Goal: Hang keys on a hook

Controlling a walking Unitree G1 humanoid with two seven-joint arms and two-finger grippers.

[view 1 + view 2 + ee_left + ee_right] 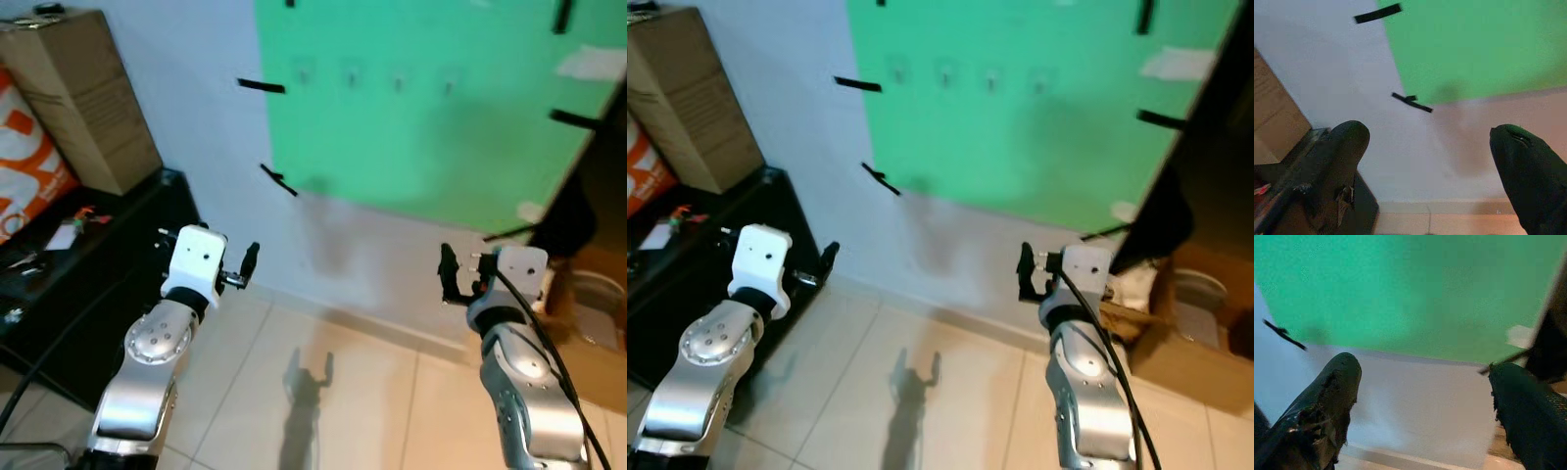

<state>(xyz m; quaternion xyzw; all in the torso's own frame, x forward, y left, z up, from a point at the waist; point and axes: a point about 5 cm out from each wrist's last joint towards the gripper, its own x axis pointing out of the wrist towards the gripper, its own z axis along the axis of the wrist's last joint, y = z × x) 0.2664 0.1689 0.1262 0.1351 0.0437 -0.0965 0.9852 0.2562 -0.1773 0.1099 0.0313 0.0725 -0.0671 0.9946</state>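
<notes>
We face a white wall [206,127] carrying a large green sheet [421,117] taped at its edges with black tape strips [262,86]. A row of four small clear hooks [351,74] sits high on the green sheet; they are faint and blurred. We cannot find the keys in any view; nothing hangs from the hooks that we can make out.

Left gripper [245,264] is raised before the wall, over the edge of a low black surface [118,255]; the left wrist view shows its jaws spread wide apart, nothing between them. Right gripper [453,276] is raised near the wall below the green sheet's lower edge; the right wrist view shows its jaws likewise spread, holding nothing.

The black surface at our left bears a tall cardboard box [83,98], an orange-and-white package [24,157] and small items too blurred to identify. Floor is pale tile [343,392] with the arms' shadow on it. An open cardboard box [588,313] stands at right.
</notes>
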